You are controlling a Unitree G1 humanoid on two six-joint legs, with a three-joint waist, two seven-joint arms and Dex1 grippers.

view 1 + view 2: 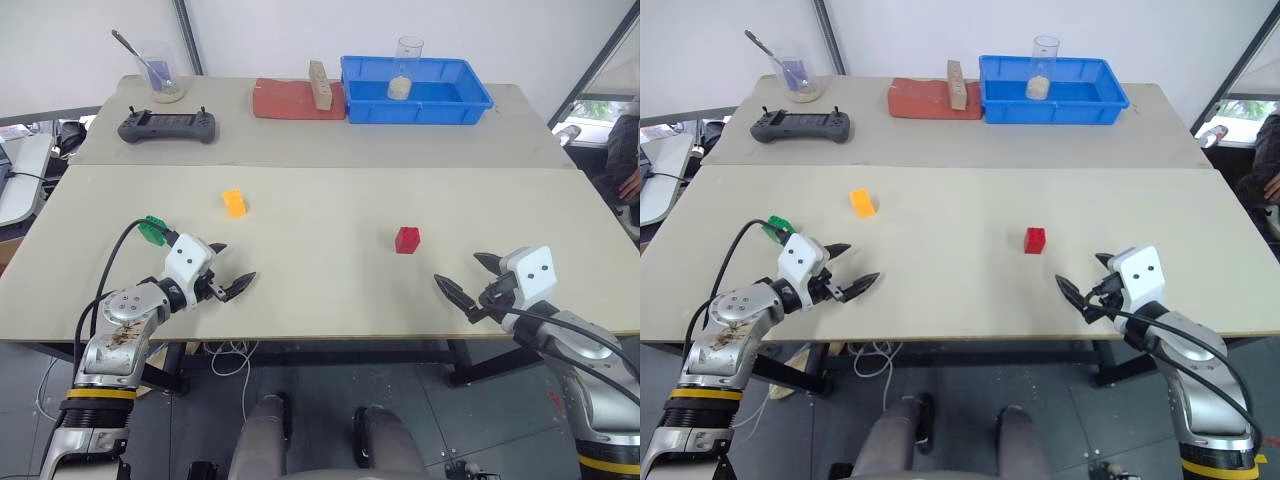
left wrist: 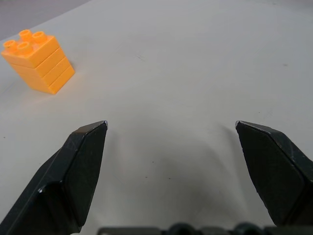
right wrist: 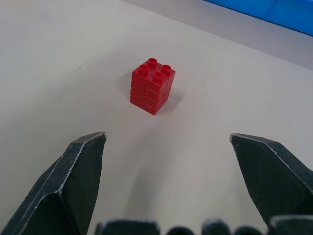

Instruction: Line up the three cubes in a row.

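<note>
An orange-yellow cube (image 1: 234, 203) stands on the beige table (image 1: 320, 300), left of centre. To its right, further across the table, is a red cube (image 1: 407, 240). A green cube (image 1: 154, 229) sits near the table's left side, partly hidden behind my left wrist. My left gripper (image 1: 232, 268) is open and empty, low over the table; the orange-yellow cube (image 2: 38, 61) lies ahead of it and off to one side. Over the front right of the table, my right gripper (image 1: 462, 272) is open and empty, and the red cube (image 3: 152, 85) stands ahead between its fingers' lines.
On the back table are a blue bin (image 1: 420, 112) holding a glass beaker (image 1: 409, 65), a red pad (image 1: 285, 100) with a tan wooden block (image 1: 320, 85), a black controller (image 1: 167, 127) and a glass with a spoon (image 1: 160, 75). A person (image 1: 630, 170) is at the right edge.
</note>
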